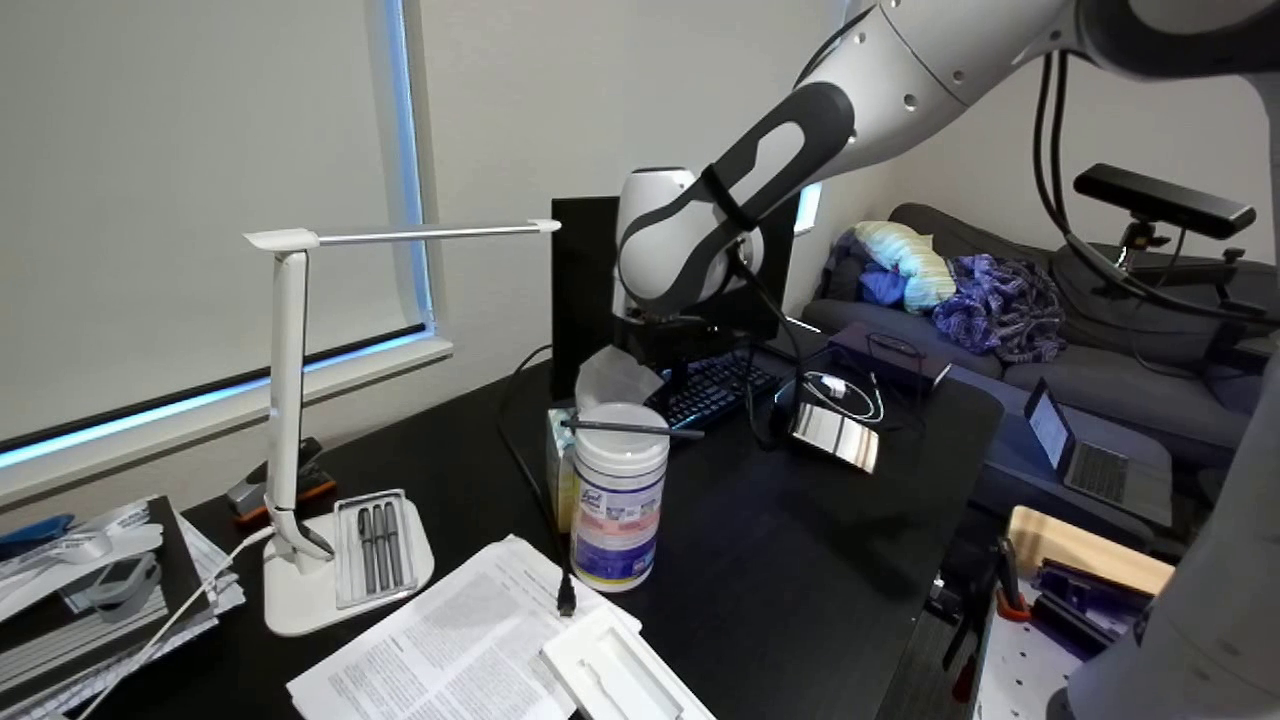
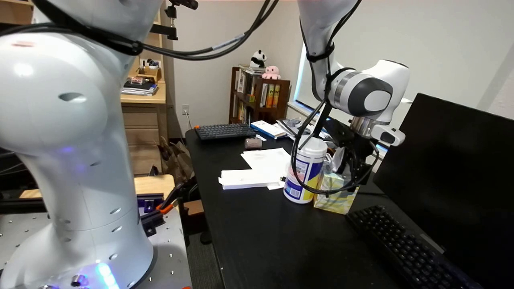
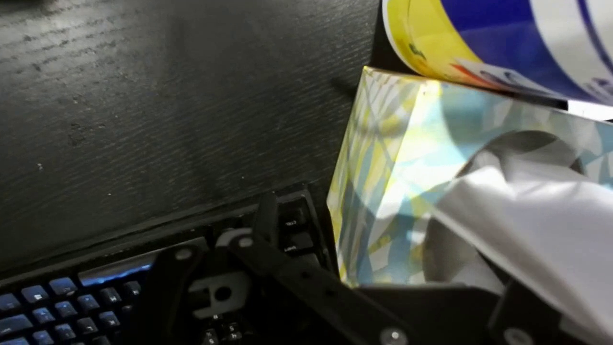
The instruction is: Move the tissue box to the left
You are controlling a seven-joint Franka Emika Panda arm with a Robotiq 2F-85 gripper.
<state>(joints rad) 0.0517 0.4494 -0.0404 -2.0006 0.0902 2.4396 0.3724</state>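
Observation:
The tissue box (image 2: 335,198), yellow-green patterned, stands on the black desk directly beside the white-and-blue canister (image 2: 301,176). In an exterior view it is mostly hidden behind the canister (image 1: 618,505); only a narrow side (image 1: 558,470) and the white tissue (image 1: 612,378) show. In the wrist view the box (image 3: 378,177) fills the right side, with tissue rising from its opening. My gripper (image 3: 383,287) is open above the box's monitor side. One finger is over the keyboard beside the box; the other is mostly hidden by the tissue. The gripper also shows in both exterior views (image 1: 670,365) (image 2: 353,160).
The keyboard (image 2: 401,249) and monitor (image 2: 449,168) are close to the box. A dark pen (image 1: 635,429) lies across the canister's lid. Papers (image 1: 450,640), a white tray (image 1: 620,670) and a desk lamp (image 1: 288,400) are beyond the canister. The arm's cable hangs in front of the box.

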